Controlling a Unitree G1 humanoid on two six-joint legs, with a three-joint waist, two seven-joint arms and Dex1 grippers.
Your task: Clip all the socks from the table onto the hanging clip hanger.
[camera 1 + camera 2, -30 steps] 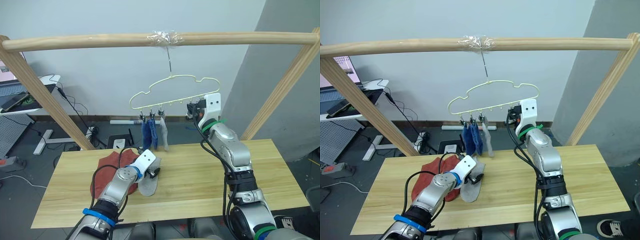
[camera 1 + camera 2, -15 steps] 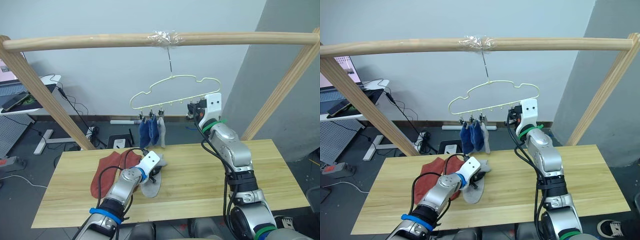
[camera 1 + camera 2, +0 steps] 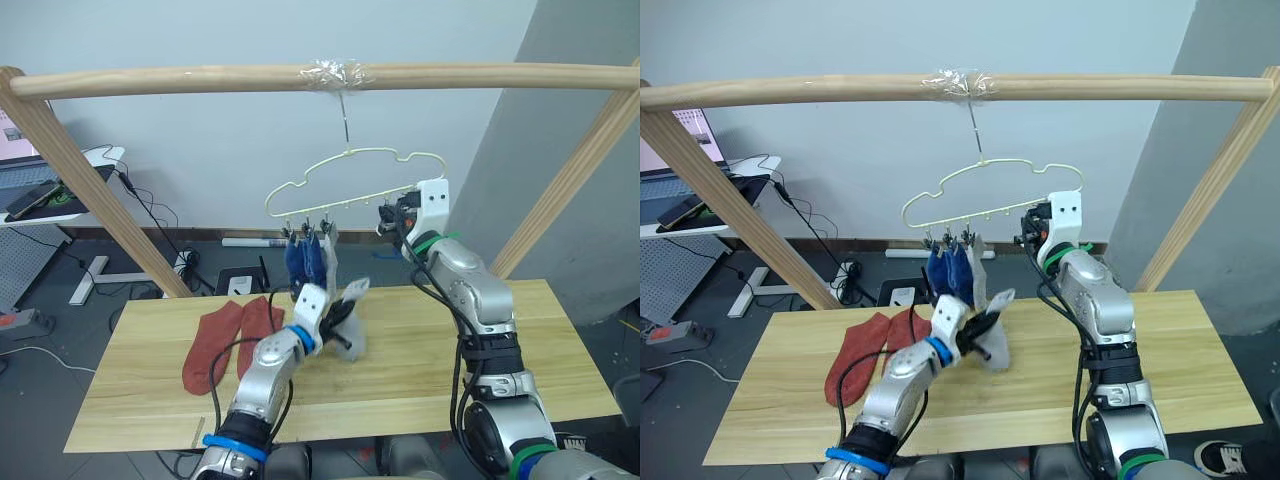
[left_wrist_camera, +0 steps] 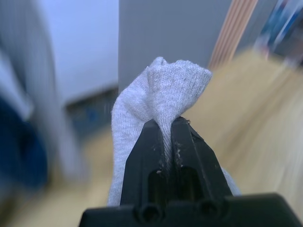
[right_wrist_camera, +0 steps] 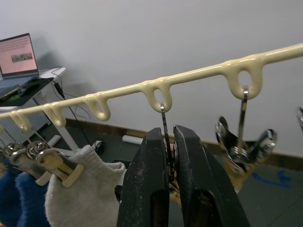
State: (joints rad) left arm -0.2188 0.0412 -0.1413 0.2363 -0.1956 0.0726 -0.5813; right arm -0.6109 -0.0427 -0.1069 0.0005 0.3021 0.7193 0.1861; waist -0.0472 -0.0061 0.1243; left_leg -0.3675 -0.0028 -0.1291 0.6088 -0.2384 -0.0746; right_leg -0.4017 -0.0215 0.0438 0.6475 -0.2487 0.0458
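Socks counted: six in all. Two rust-red socks (image 3: 228, 334) lie flat side by side, lower left of centre in the head views. Two blue socks (image 3: 302, 264) and one light grey sock (image 5: 87, 188) hang from clips at centre frame. One more grey sock (image 4: 158, 99) is held up in the air.
Bench: pale plank bench (image 3: 560, 345) spans the lower part of the head views; the red pair are the socks resting on it.
Clip hanger: one pale-yellow clip hanger (image 3: 340, 178), upper centre, hooked on the wooden pole (image 3: 200, 80) under a wad of clear tape (image 3: 338, 72). The three filled clips sit at its picture-left end.
Left claw: left claw (image 4: 164, 142) is pressed together, pinching the held grey sock by a fold; sock is raised off the bench, just below and right of the hanging socks.
Right claw: right claw (image 5: 169, 156) is raised to the picture-right end of the hanger, closed on a metal clip (image 5: 165, 125) hanging from a hanger loop.
Writing: none legible; laptop (image 5: 20, 54) screen text too small to read.
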